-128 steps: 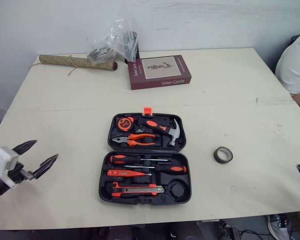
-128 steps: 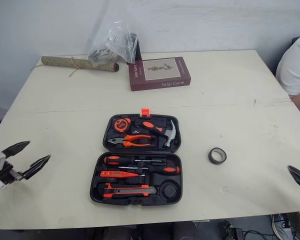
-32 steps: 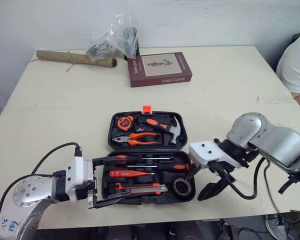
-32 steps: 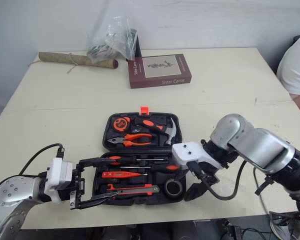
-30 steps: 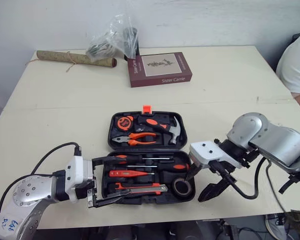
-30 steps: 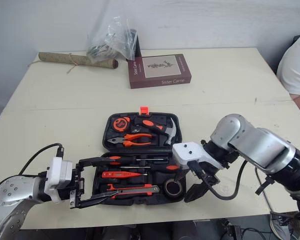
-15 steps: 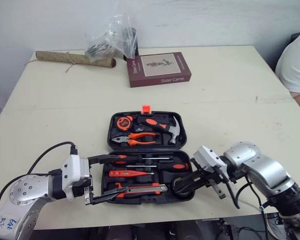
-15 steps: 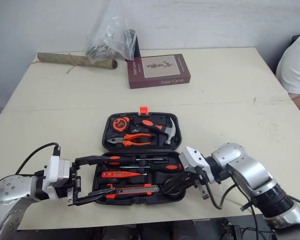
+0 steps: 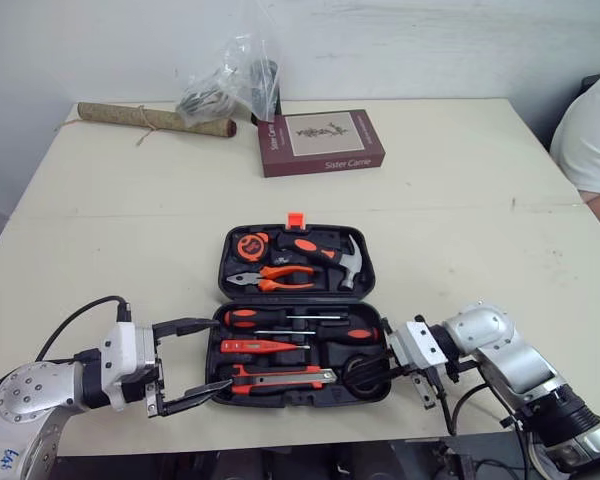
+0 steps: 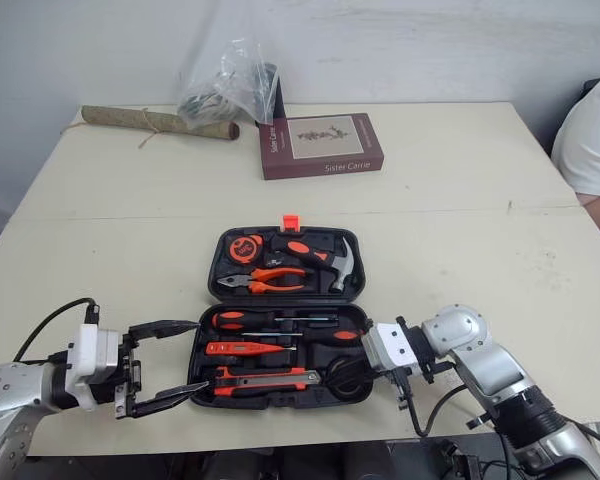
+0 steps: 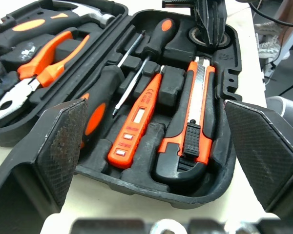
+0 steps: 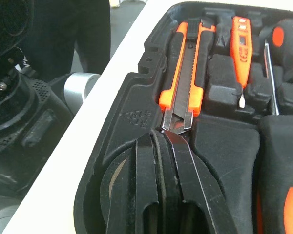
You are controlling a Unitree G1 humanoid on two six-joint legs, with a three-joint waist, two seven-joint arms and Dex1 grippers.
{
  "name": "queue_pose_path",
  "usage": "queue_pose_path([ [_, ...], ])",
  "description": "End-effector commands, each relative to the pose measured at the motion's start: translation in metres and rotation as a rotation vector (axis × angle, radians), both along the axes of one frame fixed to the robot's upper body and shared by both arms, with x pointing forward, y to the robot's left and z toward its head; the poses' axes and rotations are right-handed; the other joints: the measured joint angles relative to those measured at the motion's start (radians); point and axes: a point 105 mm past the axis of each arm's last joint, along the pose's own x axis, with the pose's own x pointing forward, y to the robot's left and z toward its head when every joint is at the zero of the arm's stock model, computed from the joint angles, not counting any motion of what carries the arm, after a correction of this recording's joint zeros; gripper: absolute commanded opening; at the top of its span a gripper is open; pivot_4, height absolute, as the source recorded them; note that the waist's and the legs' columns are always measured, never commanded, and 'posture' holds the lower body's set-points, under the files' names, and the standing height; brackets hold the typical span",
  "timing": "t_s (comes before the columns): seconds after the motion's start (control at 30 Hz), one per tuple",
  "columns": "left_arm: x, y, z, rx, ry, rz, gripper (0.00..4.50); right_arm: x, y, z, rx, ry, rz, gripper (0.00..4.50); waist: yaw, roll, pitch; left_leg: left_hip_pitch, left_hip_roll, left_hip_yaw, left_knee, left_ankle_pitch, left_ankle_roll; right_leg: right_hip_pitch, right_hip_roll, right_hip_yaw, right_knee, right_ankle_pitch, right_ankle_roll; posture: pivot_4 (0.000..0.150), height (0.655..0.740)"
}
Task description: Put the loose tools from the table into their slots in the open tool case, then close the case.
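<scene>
The black tool case (image 9: 300, 400) lies open in the middle of the table, its lid holding a hammer (image 9: 342, 262), pliers (image 9: 272, 281) and a tape measure (image 9: 250, 244). The near half holds screwdrivers (image 9: 280, 319), an orange tester (image 11: 139, 122) and a utility knife (image 9: 280, 377). A black tape roll (image 12: 118, 178) sits in the round slot at the front right. My right gripper (image 9: 354, 373) is shut, its fingers (image 12: 158, 185) lying across the roll. My left gripper (image 9: 222, 353) stands wide open at the case's front-left corner, holding nothing.
A dark red book (image 9: 323, 142), a plastic bag (image 9: 225, 85) and a rolled tube (image 9: 155, 119) lie at the back of the table. A person in white (image 9: 595, 130) sits at the right edge. The table's front edge is close behind both grippers.
The tape roll, once loose on the table to the right, now sits in its slot. My right gripper shut and laid its fingers over the roll. The left gripper moved rightward to the case.
</scene>
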Motion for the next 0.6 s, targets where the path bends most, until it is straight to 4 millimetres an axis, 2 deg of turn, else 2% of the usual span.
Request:
queue_pose_path([
  [0.03,0.015,0.017,0.009,-0.010,-0.064,0.134,4.50,0.016,-0.014,0.023,0.080,0.126,-0.196,0.04,0.001,0.000,0.000,0.000,0.000,0.000,0.000,0.000,0.000,0.000,0.000,0.000,0.000,0.000,0.000,0.150,0.7400],
  [0.1,0.022,0.026,0.009,-0.004,-0.083,0.213,4.50,0.020,-0.021,0.045,0.122,0.183,-0.266,0.04,0.001,0.003,0.002,-0.002,-0.001,-0.002,0.000,0.000,0.000,-0.001,-0.002,0.002,0.001,0.000,0.000,0.150,0.7400],
  [0.17,0.034,0.038,0.006,-0.009,-0.069,0.324,3.97,0.028,-0.042,0.057,0.101,0.191,-0.380,0.00,0.002,0.005,0.003,-0.004,-0.002,-0.001,0.000,0.000,0.002,-0.004,-0.005,0.002,0.002,0.000,0.000,0.150,0.7400],
  [0.27,0.054,0.044,-0.003,0.014,-0.062,0.416,2.88,0.052,-0.079,0.060,0.109,0.115,-0.625,0.00,0.008,0.005,0.003,-0.005,-0.002,-0.001,-0.001,0.000,0.002,-0.004,-0.005,0.000,0.002,0.000,0.000,0.150,0.7400],
  [0.3,0.060,0.043,-0.004,0.011,-0.066,0.434,2.31,0.057,-0.086,0.058,0.103,0.086,-0.672,0.00,0.010,0.004,0.003,-0.005,-0.002,-0.001,-0.001,0.000,0.002,-0.004,-0.005,-0.001,0.002,0.000,0.000,0.150,0.7400],
  [0.37,0.076,0.039,-0.006,0.000,-0.056,0.473,1.48,0.063,-0.099,0.046,0.043,0.024,-0.737,0.00,0.014,0.004,0.003,-0.005,-0.003,0.000,-0.001,0.000,0.002,-0.004,-0.004,-0.004,0.002,0.000,0.000,0.150,0.7400],
  [0.4,0.082,0.035,-0.006,-0.009,-0.049,0.480,1.15,0.065,-0.102,0.039,0.019,0.004,-0.757,0.00,0.016,0.004,0.003,-0.005,-0.003,0.001,-0.001,0.000,0.002,-0.005,-0.004,-0.005,0.002,0.000,0.001,0.150,0.7400],
  [0.47,0.091,0.029,-0.009,0.002,-0.033,0.486,0.14,0.069,-0.102,0.028,-0.001,-0.007,-0.774,0.00,0.021,0.004,0.003,-0.005,-0.003,0.003,0.000,0.000,0.003,-0.005,0.002,-0.006,0.003,0.001,0.002,0.150,0.7400],
  [0.6,0.096,0.015,-0.023,0.060,0.061,0.425,0.02,0.071,-0.083,0.012,-0.008,0.012,-0.741,0.00,0.013,0.004,0.003,-0.004,-0.002,0.005,0.000,0.001,0.002,-0.007,0.005,-0.003,0.004,0.001,0.002,0.150,0.7400],
])
